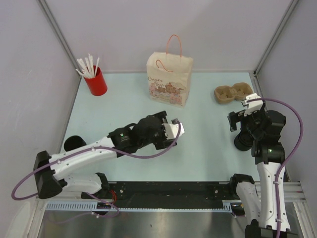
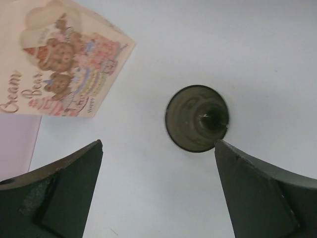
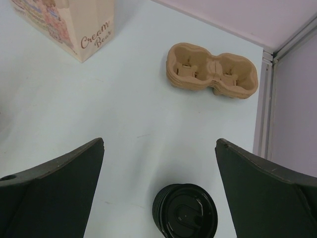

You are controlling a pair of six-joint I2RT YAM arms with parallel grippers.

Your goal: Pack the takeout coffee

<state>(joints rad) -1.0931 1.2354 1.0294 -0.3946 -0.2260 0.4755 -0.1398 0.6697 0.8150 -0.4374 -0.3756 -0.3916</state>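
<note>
Close the spread left gripper (image 2: 158, 146) gently on the cup (image 2: 197, 118), at 1 o'clock, across its sides. Probably light, thin-walled, easily crushed. Leave right gripper (image 3: 159, 144) spread.

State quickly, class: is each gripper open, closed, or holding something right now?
Left gripper: open, holding nothing; the cup stands just ahead of it.
Right gripper: open, holding nothing; the black lid lies close by, not gripped.

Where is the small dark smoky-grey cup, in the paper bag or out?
Out: the smoky-grey cup sits on the pale table, apart from the paper bag.
</note>
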